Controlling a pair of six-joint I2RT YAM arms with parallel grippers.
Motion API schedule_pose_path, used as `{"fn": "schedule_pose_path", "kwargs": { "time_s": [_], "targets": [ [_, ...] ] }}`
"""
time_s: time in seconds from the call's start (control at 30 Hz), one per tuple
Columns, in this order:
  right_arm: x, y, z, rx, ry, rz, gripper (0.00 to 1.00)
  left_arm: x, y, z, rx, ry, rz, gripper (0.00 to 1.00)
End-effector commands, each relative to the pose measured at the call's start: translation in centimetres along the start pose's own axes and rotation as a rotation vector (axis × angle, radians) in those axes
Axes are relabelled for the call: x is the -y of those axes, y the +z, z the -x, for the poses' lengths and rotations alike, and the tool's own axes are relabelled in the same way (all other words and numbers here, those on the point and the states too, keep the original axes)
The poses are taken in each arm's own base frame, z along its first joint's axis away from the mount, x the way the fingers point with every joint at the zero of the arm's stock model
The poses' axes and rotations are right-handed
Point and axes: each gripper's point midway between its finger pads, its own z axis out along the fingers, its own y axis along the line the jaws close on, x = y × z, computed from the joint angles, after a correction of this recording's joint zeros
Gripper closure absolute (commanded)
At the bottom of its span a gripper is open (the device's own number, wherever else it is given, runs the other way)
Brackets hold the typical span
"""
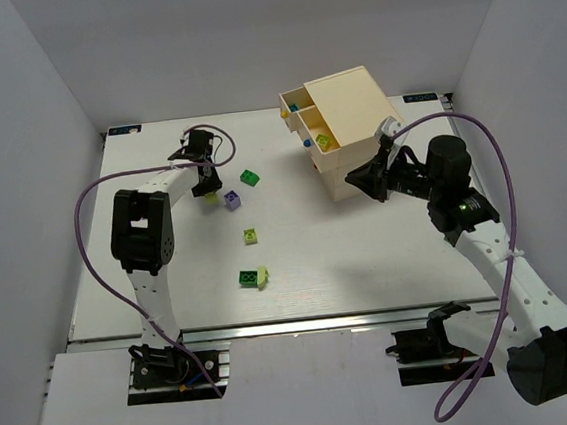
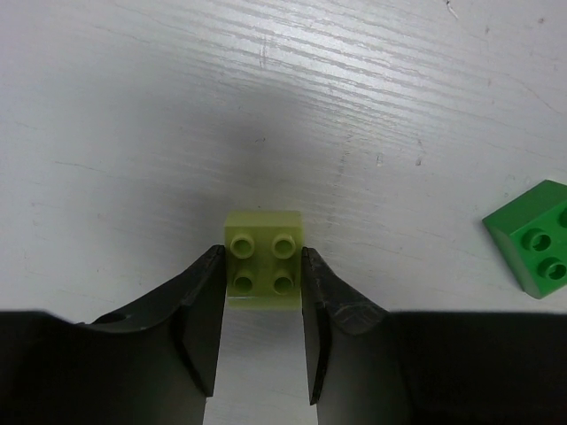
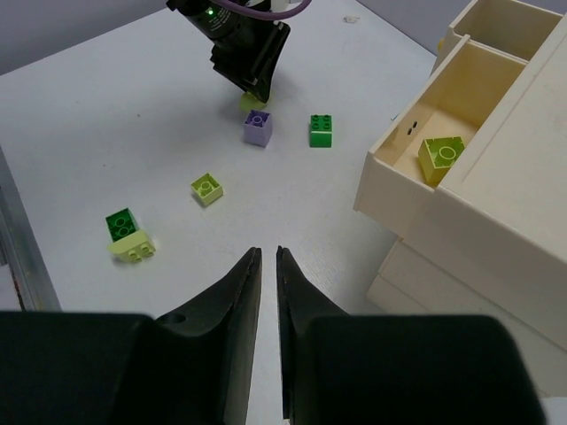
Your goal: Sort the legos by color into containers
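My left tool (image 2: 261,251) pinches the yellow-green lego (image 2: 263,232) on the worktop (image 2: 133,133) by its near half only; lifting may pivot it free. My right tool (image 3: 268,252) is nearly closed, empty.

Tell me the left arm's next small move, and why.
Probably a short lift straight up. The left hand has its fingers against both sides of the pale yellow-green brick, which rests on the table. Raising it would clear the surface before carrying it toward the open drawer.
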Motion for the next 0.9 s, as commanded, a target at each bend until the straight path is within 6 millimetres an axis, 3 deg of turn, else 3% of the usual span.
{"fn": "schedule_pose_path", "kwargs": {
  "time_s": [0.0, 0.17, 0.2, 0.33, 0.47, 0.5, 0.53, 0.6, 0.63, 0.67, 0.87],
  "targets": [
    [-0.1, -0.4, 1.2, 0.045, -0.019, 0.01, 0.82, 0.2, -0.7, 0.5, 0.016, -0.006, -0.024, 0.61],
    [0.0, -0.5, 1.7, 0.068, -0.029, 0.011, 0.82, -0.1, -0.8, 0.5, 0.012, 0.015, -0.012, 0.63],
    [0.0, -0.6, 1.8, 0.07, -0.029, 0.011, 0.82, -0.1, -0.9, 0.5, 0.01, 0.017, -0.011, 0.71],
    [0.4, -0.8, 1.7, 0.072, -0.025, 0.002, 0.82, 0.2, -2.4, 1.6, 0.044, 0.012, -0.041, 0.88],
    [0.2, -0.9, 1.6, 0.074, -0.021, 0.014, 0.82, 0.6, -6.9, 4.5, 0.154, 0.004, -0.115, 0.95],
    [0.2, -0.9, 1.6, 0.074, -0.023, 0.017, 0.82, 0.8, -9.6, 6.5, 0.236, -0.011, -0.157, 0.97],
    [0.1, -0.9, 1.5, 0.073, -0.022, 0.019, 0.82, 1.2, -11.0, 7.2, 0.269, -0.012, -0.192, 0.98],
    [0.3, -0.8, 1.3, 0.069, -0.016, 0.019, 0.82, 2.9, -13.4, 7.8, 0.33, 0.007, -0.316, 1.0],
    [0.3, -0.8, 1.3, 0.069, -0.018, 0.021, 0.82, 4.4, -16.4, 8.1, 0.366, 0.027, -0.426, 1.0],
    [0.3, -0.7, 1.2, 0.067, -0.017, 0.02, 0.82, 5.4, -17.8, 8.2, 0.386, 0.042, -0.507, 1.0],
    [0.9, -0.9, 1.0, 0.069, -0.018, -0.004, 0.82, 13.3, -26.1, 7.1, 0.407, 0.089, -1.089, 1.0]
  ]
}}
